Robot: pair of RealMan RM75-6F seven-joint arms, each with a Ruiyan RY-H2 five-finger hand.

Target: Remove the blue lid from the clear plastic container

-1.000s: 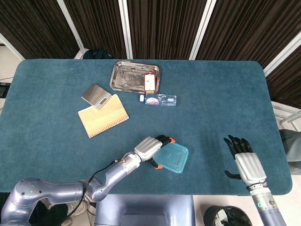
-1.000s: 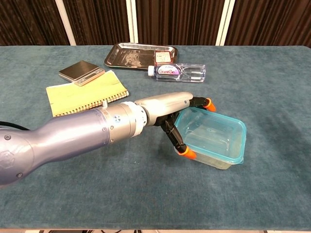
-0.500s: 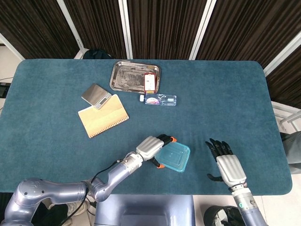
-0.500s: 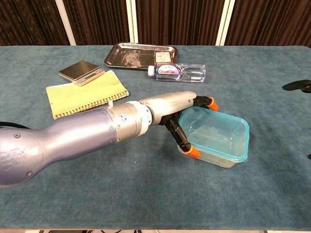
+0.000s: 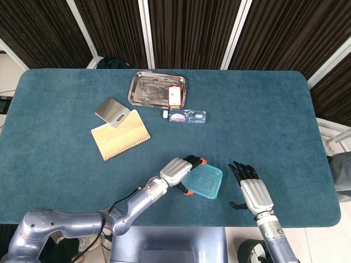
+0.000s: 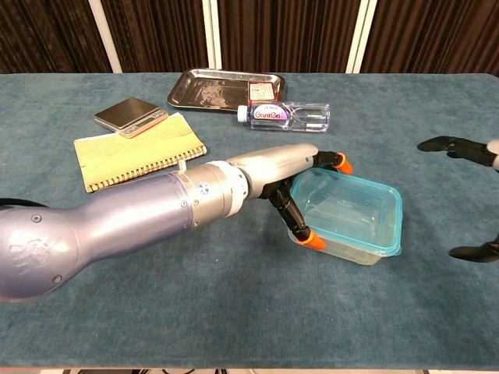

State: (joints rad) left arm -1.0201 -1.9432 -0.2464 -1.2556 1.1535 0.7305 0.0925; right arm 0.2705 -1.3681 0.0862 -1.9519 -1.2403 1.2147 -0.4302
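The clear plastic container point(image 5: 204, 185) point(image 6: 347, 241) with its blue lid point(image 5: 207, 178) point(image 6: 390, 210) on top stands near the table's front edge, a little right of centre. My left hand point(image 5: 176, 171) point(image 6: 273, 167) grips its left side: orange-tipped fingers point(image 6: 341, 164) lie at the far left corner and the thumb point(image 6: 310, 240) at the near left corner. My right hand point(image 5: 251, 192) point(image 6: 460, 148) hovers just right of the container, fingers spread, holding nothing and apart from it. In the chest view only its dark fingertips show at the right edge.
At the back stand a steel tray point(image 5: 148, 87) with a small red and white box point(image 5: 174, 96), a clear bottle point(image 5: 187, 116) lying on its side, a grey scale point(image 5: 112, 111) and a spiral notebook point(image 5: 120, 135).
My right hand has moved left, from the table's right side to close beside the container. My left hand has pushed the container slightly to the right.
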